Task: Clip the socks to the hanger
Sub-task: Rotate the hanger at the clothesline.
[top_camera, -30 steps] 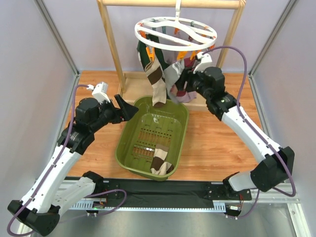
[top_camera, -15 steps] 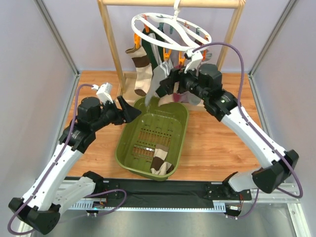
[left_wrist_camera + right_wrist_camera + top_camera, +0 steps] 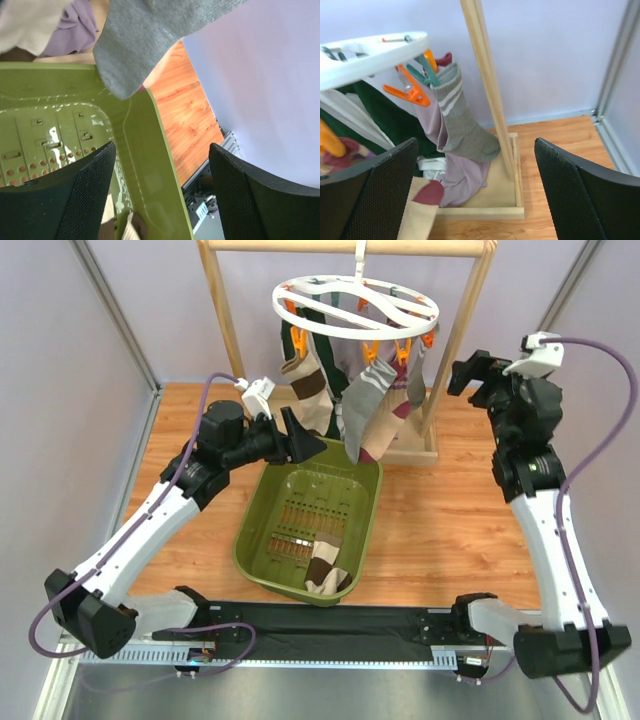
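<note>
Pickup step, by the look of it.
Brown-and-cream argyle sock [image 3: 325, 570] lies in the olive-green slotted plastic basket [image 3: 262, 530], below the gaping, empty left claw [image 3: 305, 435]; white round plastic hanger [image 3: 355, 300] hangs left of the wider-gaping right claw [image 3: 463, 375]. Next: probably dip, pinch.

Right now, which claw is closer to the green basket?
The left. The left gripper hangs open just above the basket at its far-left corner; the right gripper is up beside the wooden rack's post, well off to the basket's right.
</note>
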You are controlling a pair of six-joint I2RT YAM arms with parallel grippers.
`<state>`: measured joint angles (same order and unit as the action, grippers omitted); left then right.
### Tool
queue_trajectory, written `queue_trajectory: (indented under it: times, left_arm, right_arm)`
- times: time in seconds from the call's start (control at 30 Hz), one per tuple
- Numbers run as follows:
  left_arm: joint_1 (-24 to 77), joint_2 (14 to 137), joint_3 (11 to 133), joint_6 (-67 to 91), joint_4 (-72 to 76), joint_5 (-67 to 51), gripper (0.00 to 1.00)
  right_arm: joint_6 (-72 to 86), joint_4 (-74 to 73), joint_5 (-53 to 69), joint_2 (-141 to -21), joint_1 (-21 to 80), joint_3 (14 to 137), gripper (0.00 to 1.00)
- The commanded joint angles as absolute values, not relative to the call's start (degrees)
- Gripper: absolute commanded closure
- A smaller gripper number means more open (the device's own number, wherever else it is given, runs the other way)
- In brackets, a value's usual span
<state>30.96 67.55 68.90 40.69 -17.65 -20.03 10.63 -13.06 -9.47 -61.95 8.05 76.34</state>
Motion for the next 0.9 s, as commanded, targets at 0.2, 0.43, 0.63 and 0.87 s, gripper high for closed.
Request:
queue_trajectory:
  times: [0.2, 0.43, 0.63, 0.87]
  left_arm:
    - [31.4, 69.5, 72.1, 40.5, -13.4, -17.6, 0.17]
    - [31.4, 68.1, 70.8, 39.1, -15.1, -16.2, 0.17]
    - [30.9, 65.1, 70.4, 36.8, -19.8, -15.0, 0.16]
    - [27.0, 53.9, 67.4, 36.7, -27.0, -5.7, 0.13]
  right_arm:
    - [13.7, -6.2, 5.6, -75.8, 1.6, 81.1, 0.0]
    - [13.2, -0.4, 10.5, -80.0, 0.5, 81.7, 0.08]
    - [17.5, 9.1, 23.3, -84.7, 0.6, 82.1, 0.17]
    - [16.6, 13.4, 26.6, -88.7, 0.7, 81.6, 0.09]
